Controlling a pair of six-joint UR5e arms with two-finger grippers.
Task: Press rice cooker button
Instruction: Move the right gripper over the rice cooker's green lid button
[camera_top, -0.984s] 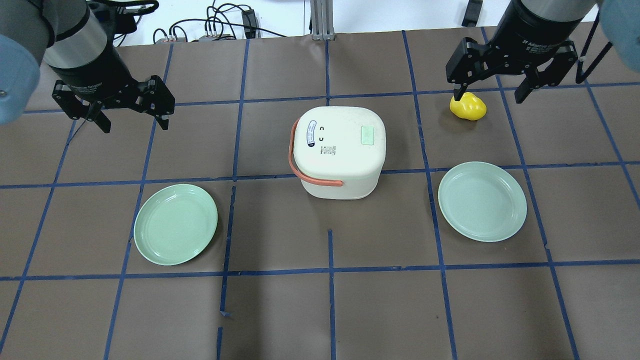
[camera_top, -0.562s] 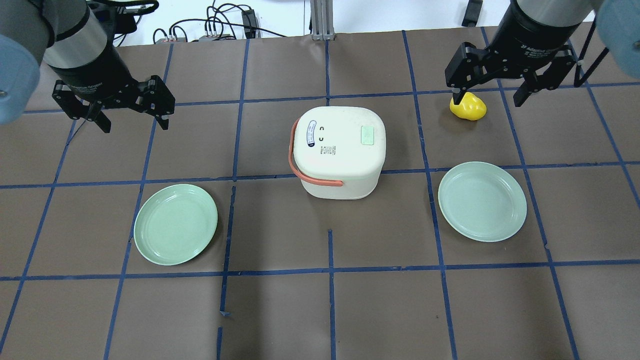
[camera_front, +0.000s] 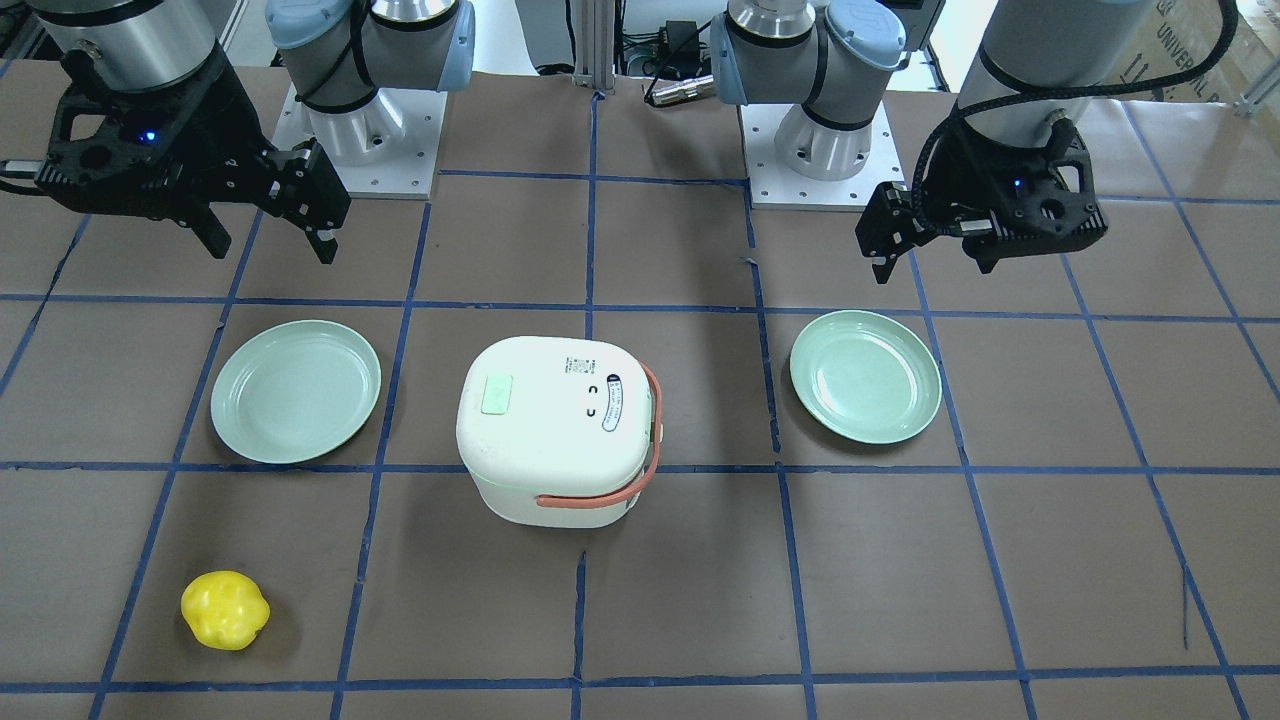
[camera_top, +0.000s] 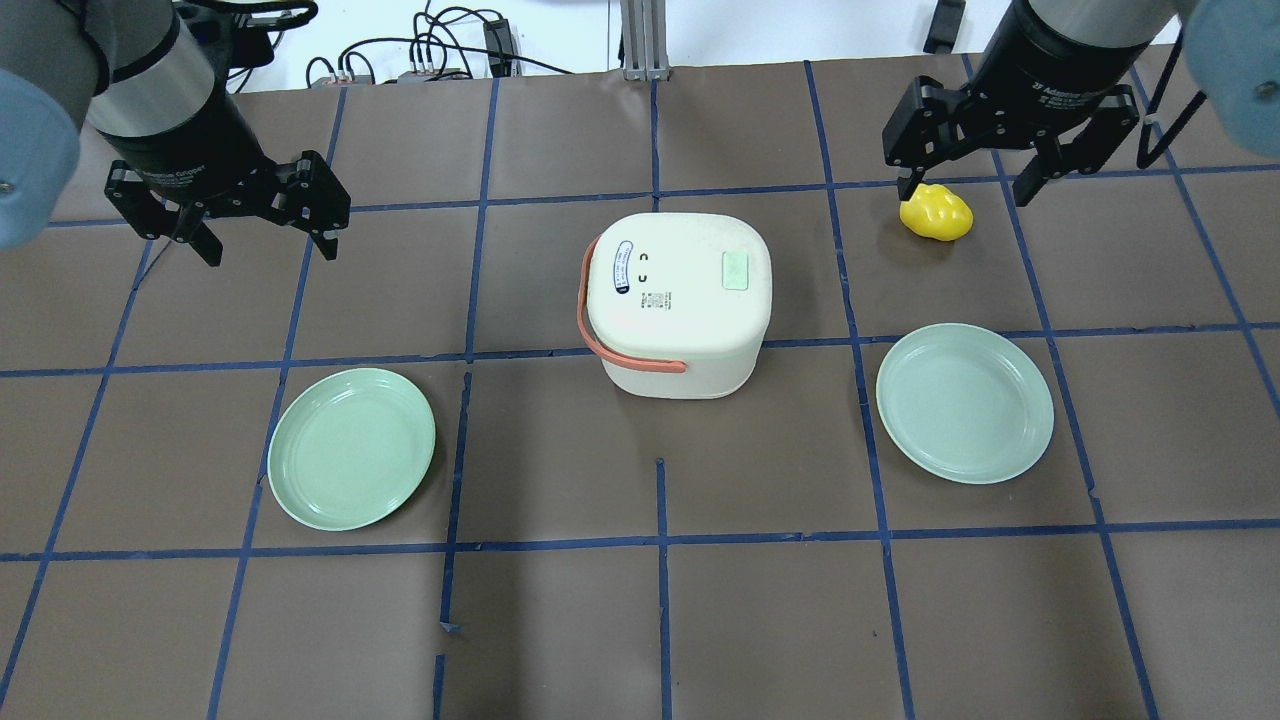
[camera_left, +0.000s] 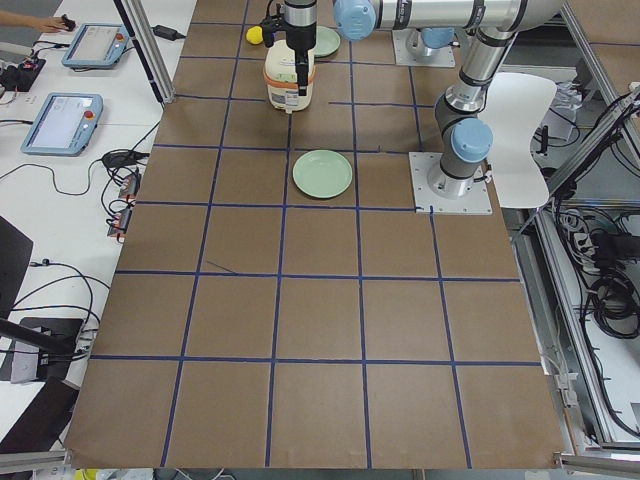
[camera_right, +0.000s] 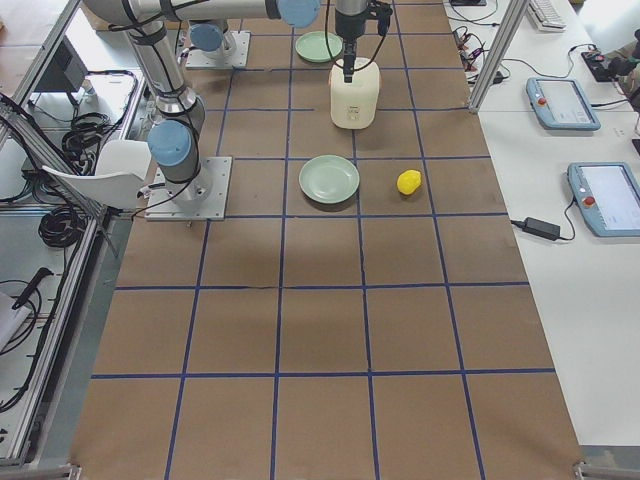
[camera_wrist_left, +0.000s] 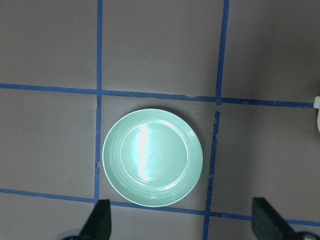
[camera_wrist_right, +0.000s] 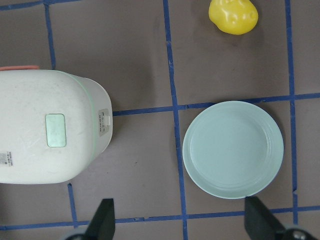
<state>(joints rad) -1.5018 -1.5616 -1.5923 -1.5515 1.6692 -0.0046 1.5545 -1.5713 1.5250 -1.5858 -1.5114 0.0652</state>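
The white rice cooker with an orange handle stands mid-table, its lid shut. A pale green rectangular button sits on the lid's right part, and it also shows in the right wrist view. A small latch is on the cooker's right side. My right gripper is open and empty, hovering high at the back right, well away from the cooker. My left gripper is open and empty, hovering at the back left. In the front-facing view the cooker stands between both grippers.
A yellow toy pepper lies below the right gripper. One pale green plate lies front left of the cooker and another front right. Cables run along the table's far edge.
My right gripper has barely moved. The left arm and the cooker have not moved.
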